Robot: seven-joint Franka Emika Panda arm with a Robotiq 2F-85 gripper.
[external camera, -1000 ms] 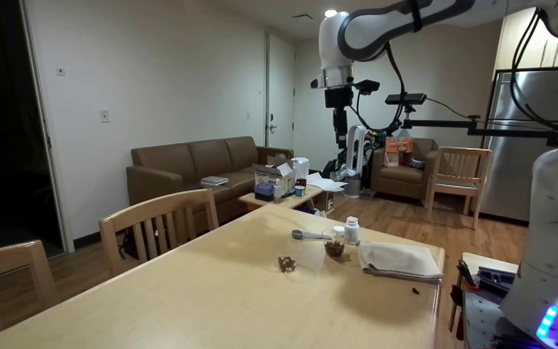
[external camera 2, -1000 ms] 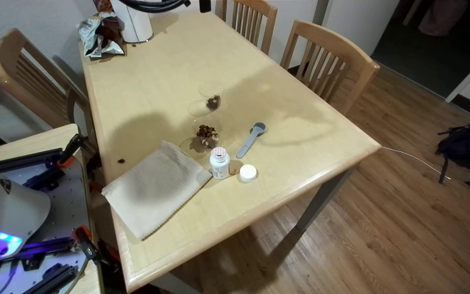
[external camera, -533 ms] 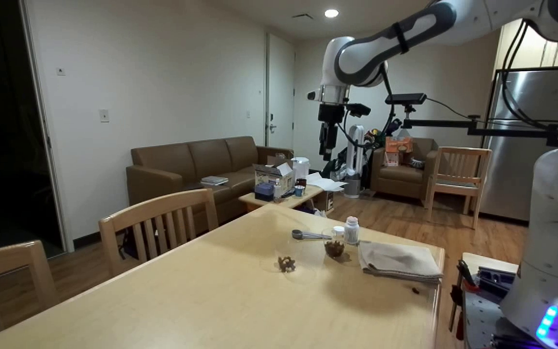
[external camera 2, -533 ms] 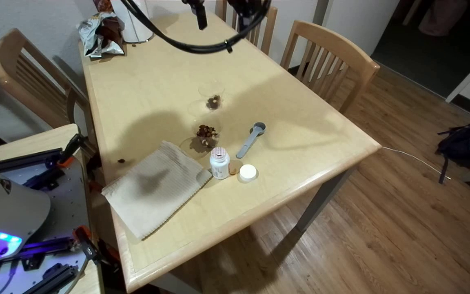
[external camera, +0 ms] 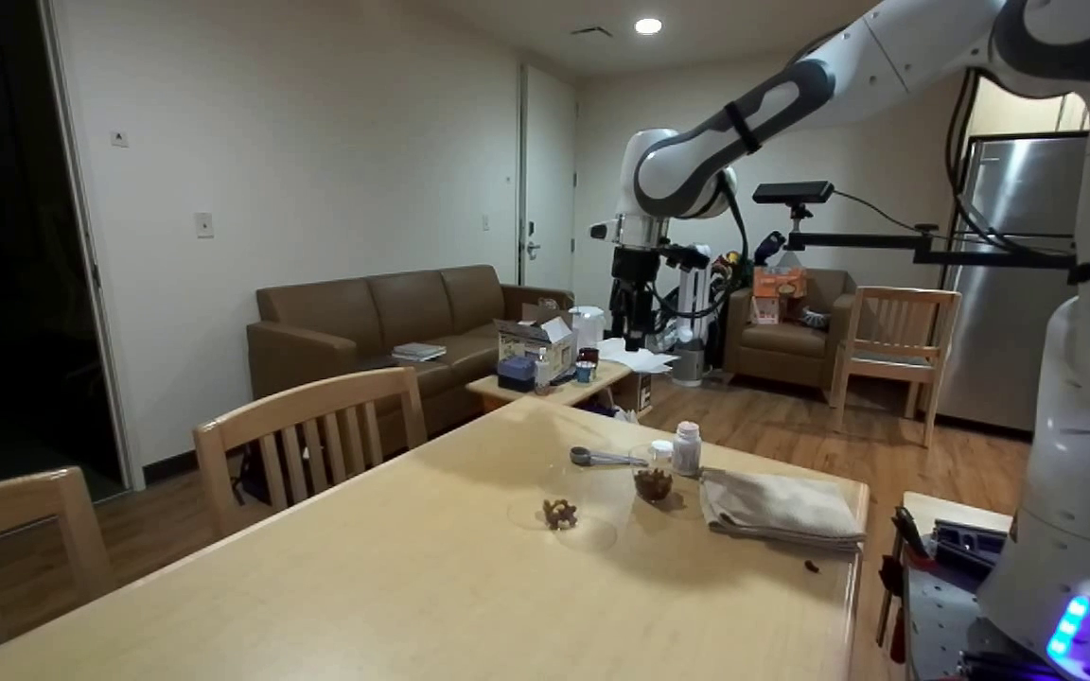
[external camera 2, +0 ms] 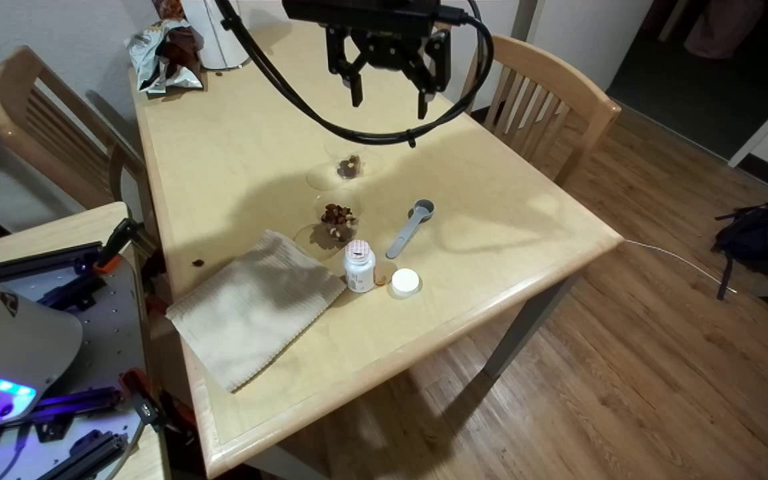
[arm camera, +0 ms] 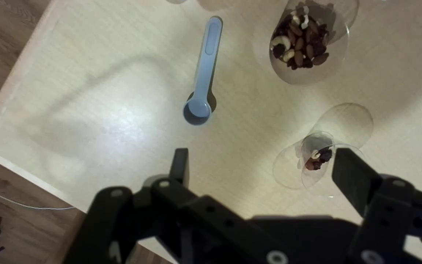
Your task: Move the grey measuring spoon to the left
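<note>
The grey measuring spoon lies flat on the table in both exterior views (external camera: 609, 460) (external camera 2: 409, 230) and in the wrist view (arm camera: 204, 73). In the wrist view its round bowl points toward my gripper and its handle points away. My gripper (arm camera: 262, 157) is open and empty, its fingers wide apart. It hovers well above the table, apart from the spoon, in both exterior views (external camera: 628, 338) (external camera 2: 389, 108). In the wrist view the spoon is ahead of the left finger. The right finger overlaps the view of a clear cup of nuts (arm camera: 317, 160).
A clear cup of nuts (external camera 2: 339, 223) stands beside the spoon, with a smaller-looking one (external camera 2: 349, 167) behind it. A white bottle (external camera 2: 359, 270) and white lid (external camera 2: 405, 283) are near the handle end. A folded cloth (external camera 2: 257, 313) and brown lump (external camera 2: 198, 263) lie nearby.
My arm and gripper have come down toward the table, and the open fingers now show fully in an exterior view. The spoon and the other table objects have not moved.
</note>
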